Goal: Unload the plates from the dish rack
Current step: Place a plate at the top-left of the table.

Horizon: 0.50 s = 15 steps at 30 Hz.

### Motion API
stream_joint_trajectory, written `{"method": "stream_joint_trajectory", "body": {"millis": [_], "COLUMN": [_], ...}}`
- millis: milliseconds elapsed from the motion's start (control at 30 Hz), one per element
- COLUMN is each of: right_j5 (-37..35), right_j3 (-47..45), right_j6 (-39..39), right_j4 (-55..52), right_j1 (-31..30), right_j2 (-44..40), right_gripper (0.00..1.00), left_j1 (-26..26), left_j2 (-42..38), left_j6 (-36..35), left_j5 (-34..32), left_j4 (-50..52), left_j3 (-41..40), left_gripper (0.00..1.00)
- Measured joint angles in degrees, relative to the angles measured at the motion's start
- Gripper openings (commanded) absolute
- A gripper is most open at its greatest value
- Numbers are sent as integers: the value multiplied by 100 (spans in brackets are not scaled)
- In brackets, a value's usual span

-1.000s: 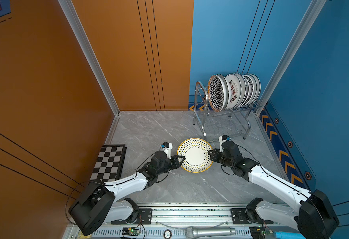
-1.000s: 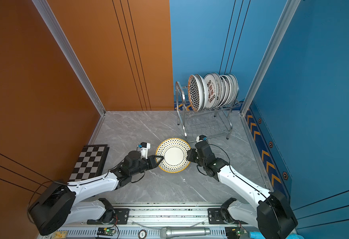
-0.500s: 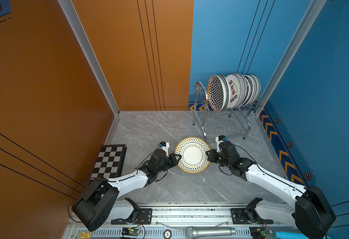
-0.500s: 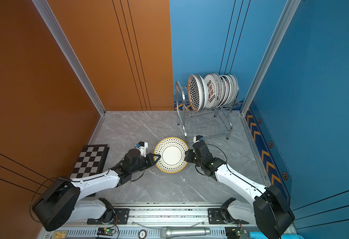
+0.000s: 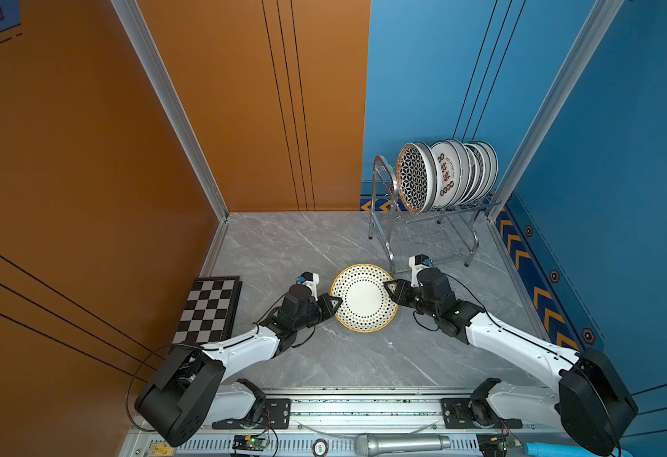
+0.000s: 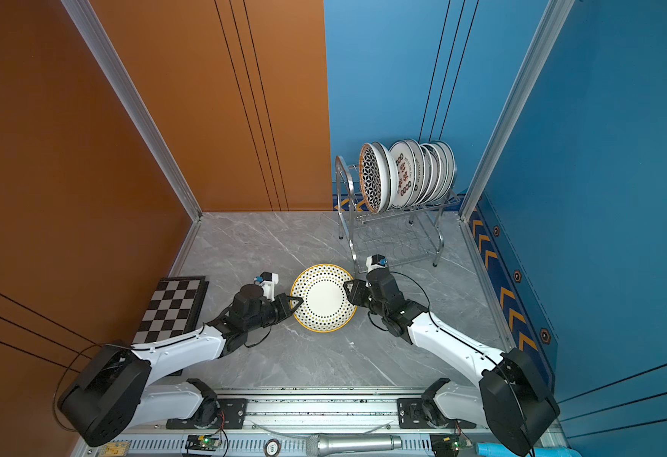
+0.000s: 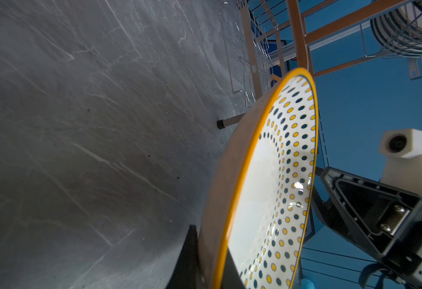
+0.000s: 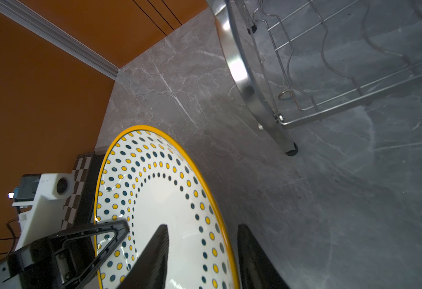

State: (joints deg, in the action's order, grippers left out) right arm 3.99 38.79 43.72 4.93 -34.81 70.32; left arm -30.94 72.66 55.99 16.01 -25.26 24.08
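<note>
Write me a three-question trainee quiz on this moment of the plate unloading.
1. True or false: the dotted plate sits in the dish rack.
2. Multiple choice: the racked plates stand on the rack's A) upper tier, B) lower tier, C) both tiers.
3. Short answer: which gripper is shut on the dotted plate's rim, and how does the other one stand?

Key
1. False: it is out in front of the rack, between the two arms.
2. A.
3. The left gripper is shut on the rim. The right gripper is open, with a finger on either side of the opposite rim.
</note>
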Motion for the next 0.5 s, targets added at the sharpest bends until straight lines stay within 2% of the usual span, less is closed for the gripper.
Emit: {"method": "stream_joint_trajectory", "body": {"millis": [200, 367, 500], "right_j5": [-28, -70, -103], "right_j3": [31, 31, 31], "right_j6": [-24, -74, -240], "right_j4": [70, 66, 61], "right_j1": [-2, -2, -28], "right_j2": [-2, -2, -4], "right_gripper": [62, 64, 67], "left_j1": [476, 1318, 2004], "left_j2": [-584, -1250, -1384], "left_j6": [-199, -546, -907], "left_j5": [85, 74, -24], "left_j4": [879, 1670, 2380], "left_j3": [-68, -24, 210], "left_gripper": [0, 0, 0]}}
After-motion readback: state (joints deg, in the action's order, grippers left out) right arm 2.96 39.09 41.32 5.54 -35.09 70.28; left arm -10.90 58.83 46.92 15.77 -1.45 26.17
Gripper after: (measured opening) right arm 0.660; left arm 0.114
